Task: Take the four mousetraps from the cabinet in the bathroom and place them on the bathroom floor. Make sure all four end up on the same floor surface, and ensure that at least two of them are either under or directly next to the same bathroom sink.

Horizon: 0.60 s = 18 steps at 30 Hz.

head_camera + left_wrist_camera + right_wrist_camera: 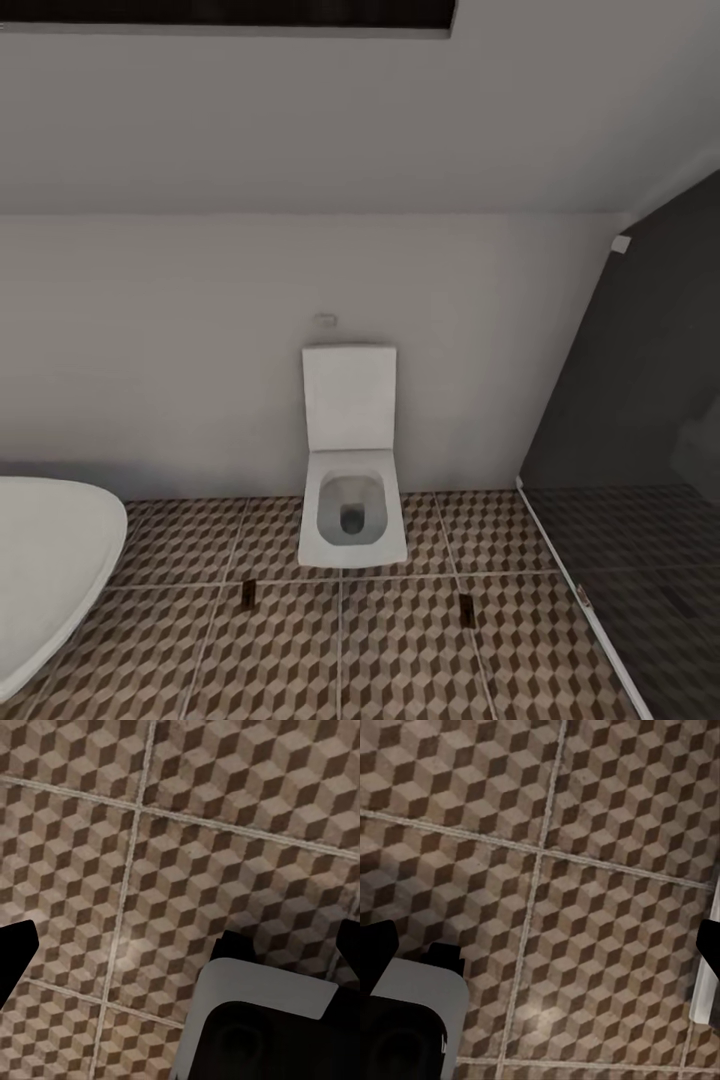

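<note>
Two mousetraps [248, 594] [466, 610] lay on the floor [400, 650] by the toilet [352, 500]; two seemingly remained; both end effectors [180, 952] [540, 945] spread, empty.

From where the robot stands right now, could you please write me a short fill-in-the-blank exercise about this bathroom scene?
1. The toilet stands with its lid ____.
2. Two small dark mousetraps lie on the ____.
3. The bathroom floor tiles carry a ____ pattern.
4. The dark glass shower is on the ____ side of the head view.

Missing words: up; floor; cube; right
</note>
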{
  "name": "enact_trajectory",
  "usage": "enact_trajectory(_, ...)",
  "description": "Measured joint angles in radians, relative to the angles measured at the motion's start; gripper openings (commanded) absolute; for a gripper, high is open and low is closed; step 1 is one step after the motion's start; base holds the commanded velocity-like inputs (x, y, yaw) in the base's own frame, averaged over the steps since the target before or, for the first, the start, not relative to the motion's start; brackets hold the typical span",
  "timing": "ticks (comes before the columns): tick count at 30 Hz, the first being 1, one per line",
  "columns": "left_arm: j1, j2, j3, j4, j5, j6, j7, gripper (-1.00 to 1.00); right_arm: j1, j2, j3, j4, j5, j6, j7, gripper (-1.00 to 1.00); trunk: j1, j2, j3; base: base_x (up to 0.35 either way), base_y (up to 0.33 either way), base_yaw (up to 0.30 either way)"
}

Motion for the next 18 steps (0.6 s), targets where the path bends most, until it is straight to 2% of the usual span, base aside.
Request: enact_trajectory(18,0.0,0.001,0.0,0.001,0.0,0.0,0.0,1.0,0.0,0.0,0.0,0.0,0.0,0.0,0.0,1.0,-0.069,0.126,0.057,0.0,0.0,0.0)
